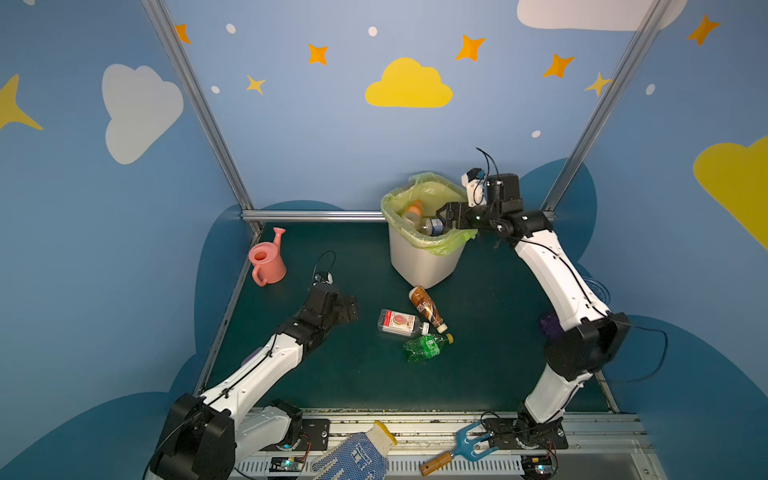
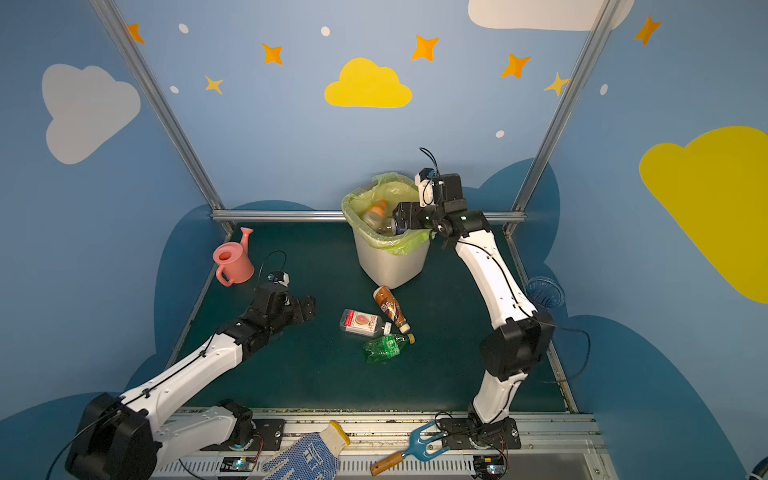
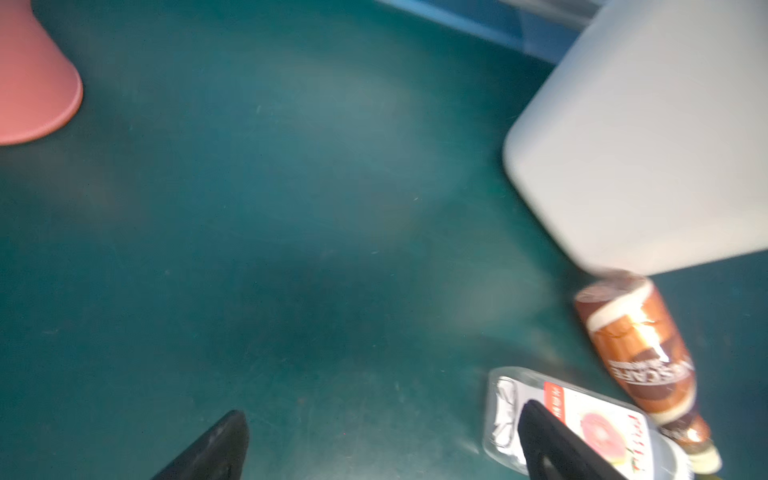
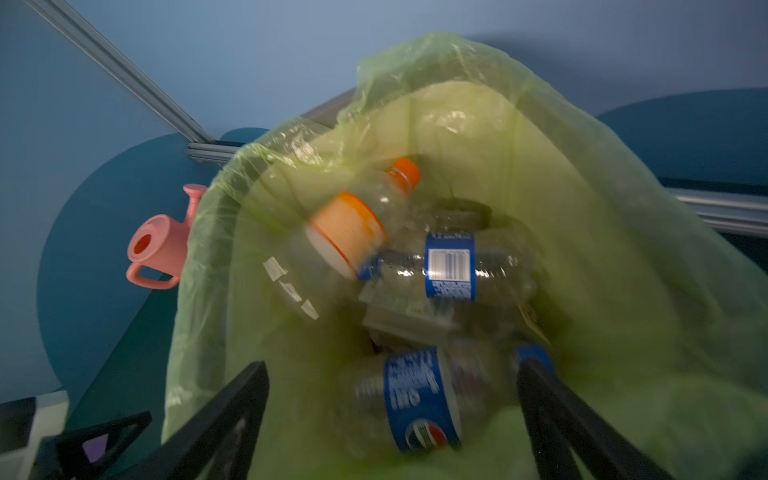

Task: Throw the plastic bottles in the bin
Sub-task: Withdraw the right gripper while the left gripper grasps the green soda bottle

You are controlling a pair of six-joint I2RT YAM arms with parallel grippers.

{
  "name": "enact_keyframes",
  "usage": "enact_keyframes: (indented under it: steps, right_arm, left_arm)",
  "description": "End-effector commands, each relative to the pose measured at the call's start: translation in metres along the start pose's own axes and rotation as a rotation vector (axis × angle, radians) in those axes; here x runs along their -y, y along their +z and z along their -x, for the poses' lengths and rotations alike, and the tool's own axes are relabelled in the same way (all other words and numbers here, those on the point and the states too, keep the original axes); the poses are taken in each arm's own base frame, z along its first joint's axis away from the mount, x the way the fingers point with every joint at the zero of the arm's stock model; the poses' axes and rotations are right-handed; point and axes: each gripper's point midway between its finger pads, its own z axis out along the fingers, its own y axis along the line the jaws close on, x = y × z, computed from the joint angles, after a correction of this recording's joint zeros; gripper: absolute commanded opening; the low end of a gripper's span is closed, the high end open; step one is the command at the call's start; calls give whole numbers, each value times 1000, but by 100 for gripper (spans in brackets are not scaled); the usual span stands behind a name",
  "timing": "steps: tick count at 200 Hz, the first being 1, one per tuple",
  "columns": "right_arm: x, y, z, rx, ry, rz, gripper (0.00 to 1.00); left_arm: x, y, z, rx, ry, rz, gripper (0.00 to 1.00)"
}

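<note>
The bin point(image 1: 419, 262) point(image 2: 386, 266) is white with a yellow-green bag and stands at the back of the green table. My right gripper point(image 1: 444, 216) point(image 4: 392, 368) hangs open over its rim. A blurred clear bottle with a blue label point(image 4: 419, 399) lies loose below the spread jaws, inside the bag. Other bottles sit deeper in, one with an orange label point(image 4: 349, 228). On the table lie a brown bottle point(image 1: 426, 306), a clear red-labelled bottle point(image 1: 401, 322) point(image 3: 598, 432) and a green bottle point(image 1: 426, 347). My left gripper point(image 1: 351, 309) point(image 3: 384, 411) is open and empty, just left of the red-labelled bottle.
A pink watering can point(image 1: 266, 259) stands at the back left. A blue-purple vase point(image 2: 544, 291) sits behind my right arm at the table's right edge. A glove point(image 1: 353, 455) and a blue garden fork point(image 1: 461, 451) lie on the front rail. Metal frame posts border the table.
</note>
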Motion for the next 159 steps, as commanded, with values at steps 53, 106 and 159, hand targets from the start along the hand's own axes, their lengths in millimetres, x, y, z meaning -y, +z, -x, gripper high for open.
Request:
enact_keyframes:
  steps: [53,106,159]
  right_arm:
    - [2,-173,65,494,-19,-89,98]
    - [73,-141,-25,352,171,-197,98]
    - [124,-119,-126,208,357,-297,98]
  left_arm:
    - [59,-29,-9,60,310,-116,100]
    - [130,-27,-68,-113,646,-226,99]
    - [193,-20,-134,-373,899,-385,99]
